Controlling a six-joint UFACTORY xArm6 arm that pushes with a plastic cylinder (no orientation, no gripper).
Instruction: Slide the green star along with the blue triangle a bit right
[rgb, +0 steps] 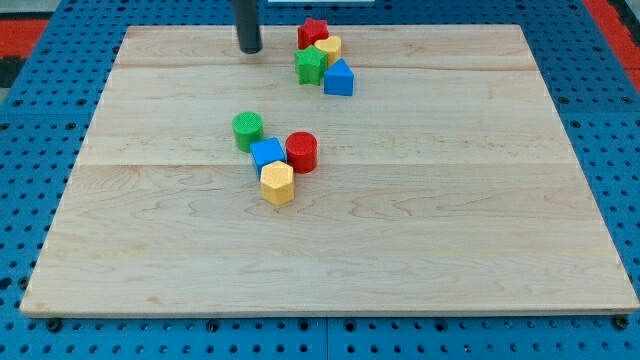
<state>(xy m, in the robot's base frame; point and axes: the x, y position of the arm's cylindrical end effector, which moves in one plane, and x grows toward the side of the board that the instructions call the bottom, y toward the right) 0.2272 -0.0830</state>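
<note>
The green star (311, 66) sits near the view's top of the wooden board (450, 200), touching the blue triangle (339, 78) on its right. A red star (313, 33) and a yellow block (328, 48) crowd just above them. My tip (249, 49) stands on the board to the left of this cluster, about a block's width and a half away from the green star, touching nothing.
A second cluster lies at the board's left centre: a green cylinder (248, 130), a blue cube (268, 153), a red cylinder (302, 151) and a yellow hexagonal block (278, 183). Blue perforated table surrounds the board.
</note>
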